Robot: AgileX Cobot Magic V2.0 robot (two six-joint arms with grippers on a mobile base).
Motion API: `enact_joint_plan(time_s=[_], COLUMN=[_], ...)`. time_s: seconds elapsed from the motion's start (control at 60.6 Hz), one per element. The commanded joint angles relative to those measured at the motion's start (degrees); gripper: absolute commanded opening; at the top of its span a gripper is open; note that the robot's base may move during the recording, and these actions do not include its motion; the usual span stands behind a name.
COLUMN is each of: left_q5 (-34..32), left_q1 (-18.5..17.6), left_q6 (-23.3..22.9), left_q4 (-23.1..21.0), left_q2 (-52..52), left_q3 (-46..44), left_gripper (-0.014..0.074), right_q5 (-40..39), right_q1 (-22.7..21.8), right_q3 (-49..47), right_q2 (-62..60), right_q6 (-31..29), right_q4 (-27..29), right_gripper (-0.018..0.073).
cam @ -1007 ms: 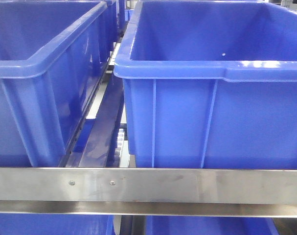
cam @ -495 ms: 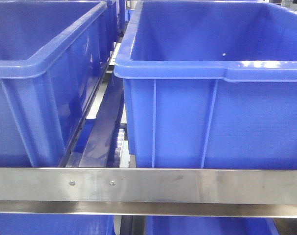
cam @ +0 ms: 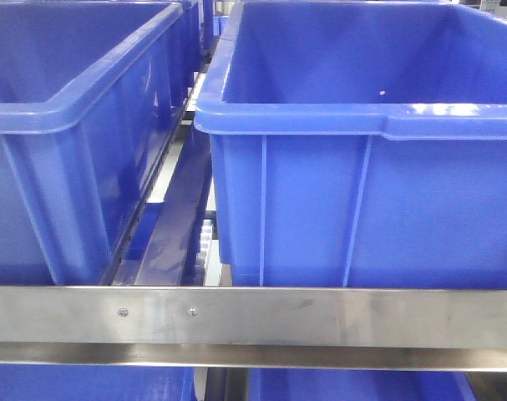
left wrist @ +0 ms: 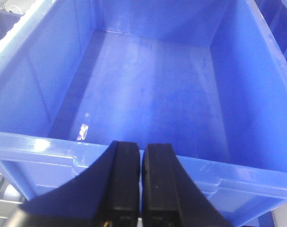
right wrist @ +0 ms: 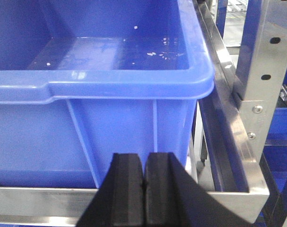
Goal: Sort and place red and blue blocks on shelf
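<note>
Two blue bins [cam: 362,117] (nothing visible inside)

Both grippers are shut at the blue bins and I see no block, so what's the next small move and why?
Probably back both arms away from the shelf to go find a block. The left gripper and right gripper are shut with nothing between the fingers, and the bin under the left one shows a bare floor. No red or blue block appears in any view.

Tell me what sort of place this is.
Probably a warehouse or factory storeroom: large blue bins sit in rows on a steel shelf with white rollers, and a perforated steel upright stands beside it.
</note>
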Motion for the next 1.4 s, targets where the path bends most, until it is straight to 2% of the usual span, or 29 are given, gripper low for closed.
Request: enact_joint_plan(time_s=[0.0,0.495,0.693,0.809,1.073,1.189,1.255,1.387], left_q5=[-4.62,-4.62,-5.52,-7.96,-18.69,-19.94,-21.71,-21.06], left_q1=[-0.36,-0.36,-0.14,0.45,0.57,0.57,0.57,0.57], left_q6=[-0.09,-0.09,-0.29,-0.29,-0.29,-0.29,-0.29,-0.29], left_q4=[0.18,0.18,0.89,-0.83,-5.36,-6.57,-7.07,-7.63], left_q2=[0.37,0.37,-4.0,-8.3,-20.51,-26.69,-25.74,-26.23], left_q3=[-1.64,-1.64,-0.91,2.95,20.44,25.58,27.25,28.17], left_gripper=[0.0148,0.0148,0.0148,0.0148,0.0148,0.0148,0.0148,0.0148], right_q5=[-5.45,-5.45,-5.45,-5.45,-5.45,-5.45,-5.47,-5.46], right_q1=[-0.17,-0.17,-0.17,-0.17,-0.17,-0.17,-0.17,-0.17], right_q3=[-1.23,-1.23,-1.23,-1.23,-1.23,-1.23,-1.23,-1.23], right_q2=[-1.17,-1.17,-1.17,-1.17,-1.17,-1.17,-1.11,-1.12], right_q6=[-0.36,-0.36,-0.36,-0.36,-0.36,-0.36,-0.36,-0.36], right_q4=[-0.48,-0.48,-0.48,-0.48,-0.48,-0.48,-0.48,-0.48], right_gripper=[0.0056,0.0056,0.0056,0.0056,0.0056,0.0056,0.0056,0.0056])
